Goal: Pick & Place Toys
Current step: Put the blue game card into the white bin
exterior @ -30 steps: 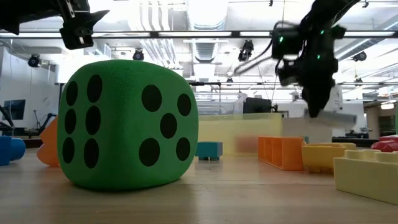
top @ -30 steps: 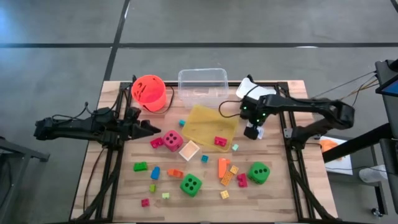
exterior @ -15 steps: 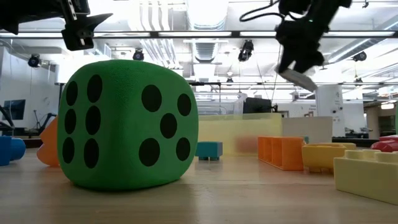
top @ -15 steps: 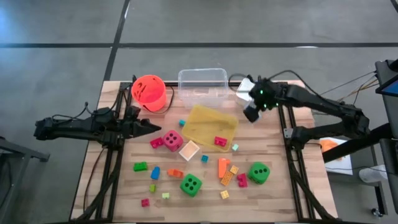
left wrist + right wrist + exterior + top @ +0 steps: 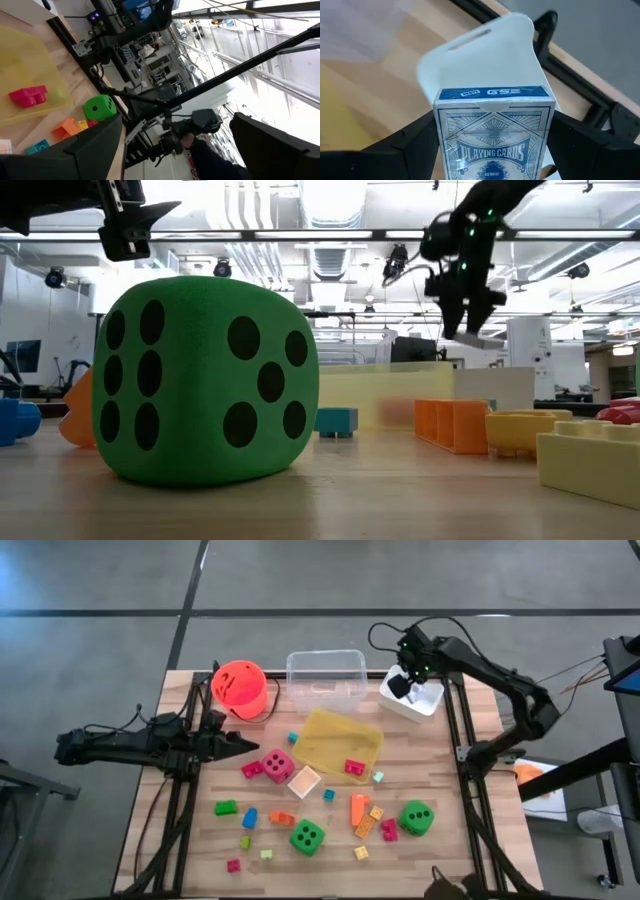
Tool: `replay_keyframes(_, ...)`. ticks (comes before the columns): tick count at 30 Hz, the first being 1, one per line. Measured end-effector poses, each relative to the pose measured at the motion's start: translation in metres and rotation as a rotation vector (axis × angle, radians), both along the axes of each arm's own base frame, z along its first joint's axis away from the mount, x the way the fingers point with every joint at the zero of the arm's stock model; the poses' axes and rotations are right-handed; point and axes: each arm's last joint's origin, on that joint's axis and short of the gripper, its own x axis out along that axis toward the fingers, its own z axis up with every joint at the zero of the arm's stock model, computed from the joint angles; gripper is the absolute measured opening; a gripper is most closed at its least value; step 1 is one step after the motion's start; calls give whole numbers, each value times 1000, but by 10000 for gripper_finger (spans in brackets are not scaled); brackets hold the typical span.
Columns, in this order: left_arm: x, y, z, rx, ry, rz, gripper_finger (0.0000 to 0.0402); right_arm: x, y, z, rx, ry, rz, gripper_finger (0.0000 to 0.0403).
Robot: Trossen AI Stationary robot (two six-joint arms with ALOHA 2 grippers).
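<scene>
Right now I have the right gripper (image 5: 402,685) up over the white tray (image 5: 425,703) at the far right corner of the bench (image 5: 450,840), and its fingers (image 5: 410,142) are pinching a blue box of playing cards (image 5: 494,131) by its two long sides (not a toy at all, despite what the task says). The wrist view shows the box squarely between the fingers with the tray directly behind it, so I judge the step in hand is to set it down in that tray. To do that well I would lower straight down until the box's end is close to the tray floor, keep the wrist from twisting so the box clears the tray wall, and only then spread the fingers; letting go from this height risks the box tipping out over the rim. The left gripper (image 5: 238,745) waits high over the left side of the bench, near the pink dotted die (image 5: 278,765), with its fingers spread and nothing between them. The toys lie scattered on the bench's near half: two green dice (image 5: 308,836), small coloured blocks (image 5: 362,815), and one pink block (image 5: 354,767) on the yellow tray (image 5: 330,735).
</scene>
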Motion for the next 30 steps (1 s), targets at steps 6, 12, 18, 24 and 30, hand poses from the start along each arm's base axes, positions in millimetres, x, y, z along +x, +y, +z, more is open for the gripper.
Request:
replay_keyframes(6,0,0,0,-1,0,0,370,-2,-14,-27,43,84,-99,296)
replay_keyframes(12,0,0,0,-4,1,0,370,2,-21,-46,60,160,-130,296)
replay_keyframes(18,0,0,0,-12,2,-1,370,8,-20,-62,125,198,-9,296)
replay_keyframes(24,0,0,-1,-14,8,-2,370,11,-8,-73,169,219,111,296)
replay_keyframes(30,0,0,-1,-14,9,-2,370,-2,11,-80,235,196,166,296)
